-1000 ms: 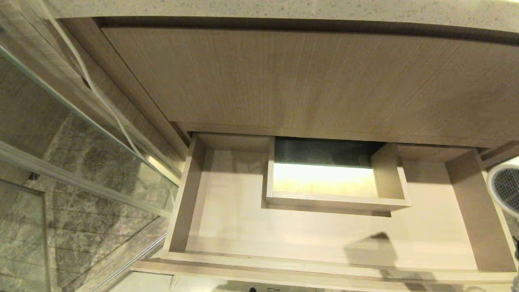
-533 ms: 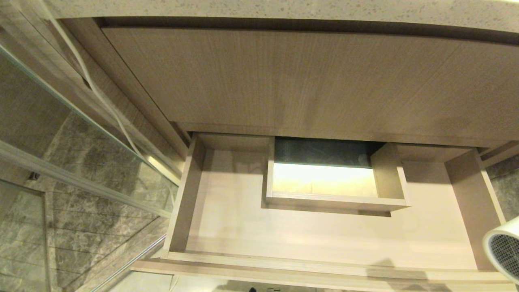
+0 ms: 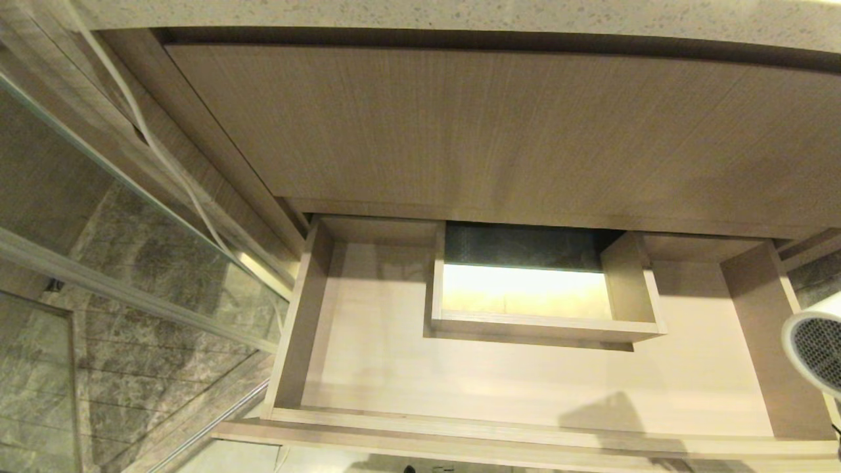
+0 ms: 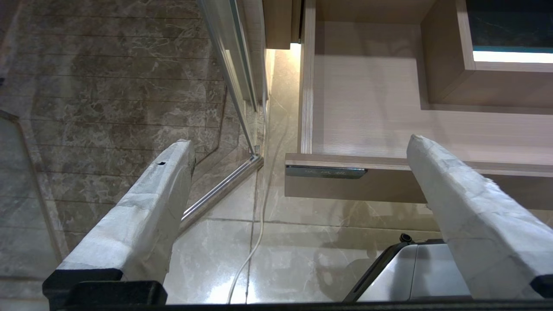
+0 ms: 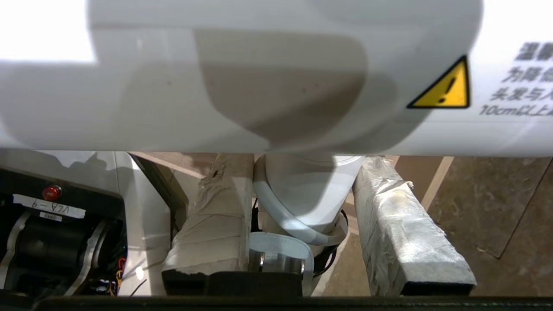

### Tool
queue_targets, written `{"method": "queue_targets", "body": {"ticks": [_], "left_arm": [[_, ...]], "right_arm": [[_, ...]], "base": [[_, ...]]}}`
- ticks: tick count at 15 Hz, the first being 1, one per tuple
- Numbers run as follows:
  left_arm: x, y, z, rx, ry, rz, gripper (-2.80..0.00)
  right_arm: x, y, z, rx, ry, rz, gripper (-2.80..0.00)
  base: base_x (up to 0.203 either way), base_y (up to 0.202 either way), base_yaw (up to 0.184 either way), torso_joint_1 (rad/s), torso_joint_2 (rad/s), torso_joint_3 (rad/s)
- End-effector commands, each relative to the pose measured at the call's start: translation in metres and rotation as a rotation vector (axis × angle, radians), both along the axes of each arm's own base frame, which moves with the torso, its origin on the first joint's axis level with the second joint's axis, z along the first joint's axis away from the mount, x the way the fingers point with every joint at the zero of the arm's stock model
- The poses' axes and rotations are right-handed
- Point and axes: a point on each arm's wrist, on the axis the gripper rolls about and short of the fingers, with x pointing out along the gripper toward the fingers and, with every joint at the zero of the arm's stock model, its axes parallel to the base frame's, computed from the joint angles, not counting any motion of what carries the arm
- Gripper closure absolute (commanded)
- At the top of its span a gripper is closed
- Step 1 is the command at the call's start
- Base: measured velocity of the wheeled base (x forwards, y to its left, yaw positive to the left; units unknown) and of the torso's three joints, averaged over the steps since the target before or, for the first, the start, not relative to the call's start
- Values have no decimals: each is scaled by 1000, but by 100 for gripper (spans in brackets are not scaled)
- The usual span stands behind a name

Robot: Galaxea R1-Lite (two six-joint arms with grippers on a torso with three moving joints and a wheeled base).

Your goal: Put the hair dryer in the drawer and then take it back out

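Observation:
The drawer (image 3: 460, 420) stands pulled open, its pale floor (image 4: 367, 116) bare. The white hair dryer (image 3: 815, 345) shows at the right edge of the head view, by the drawer's right wall, dark mesh grille facing the camera. In the right wrist view its barrel (image 5: 259, 86) fills the top, and my right gripper (image 5: 302, 162) is shut on the handle, with the bundled cord between the taped fingers (image 5: 216, 216). The right arm is out of the head view. My left gripper (image 4: 298, 142) hangs open over the floor, in front of the drawer's left corner, holding nothing.
A boxed cut-out (image 3: 539, 289) rises at the back middle of the drawer. A tall wood-grain panel (image 3: 493, 131) and stone counter (image 3: 394, 13) are above it. A glass partition (image 3: 131, 230) stands to the left. A white cable (image 4: 255, 242) lies on the floor beside my base (image 4: 432, 272).
At the right edge of the head view the hair dryer sank lower, then rose again partway. The drawer and the left arm have stayed still.

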Motion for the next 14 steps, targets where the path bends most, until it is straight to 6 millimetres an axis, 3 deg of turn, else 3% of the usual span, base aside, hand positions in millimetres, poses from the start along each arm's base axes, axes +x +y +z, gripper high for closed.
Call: {"method": "queue_targets", "body": {"ticks": [1, 9, 14], "left_arm": [[0, 0, 0, 0, 1, 0, -280], [0, 0, 0, 0, 0, 0, -280], [0, 0, 0, 0, 1, 0, -280]], "right_arm": [[13, 0, 8, -9, 27, 6, 0], [12, 0, 18, -34, 14, 17, 0], [10, 0, 17, -44, 12, 22, 0]], "base": [[0, 0, 0, 0, 0, 0], [0, 0, 0, 16, 0, 21], [0, 0, 0, 411, -19, 377]]}}
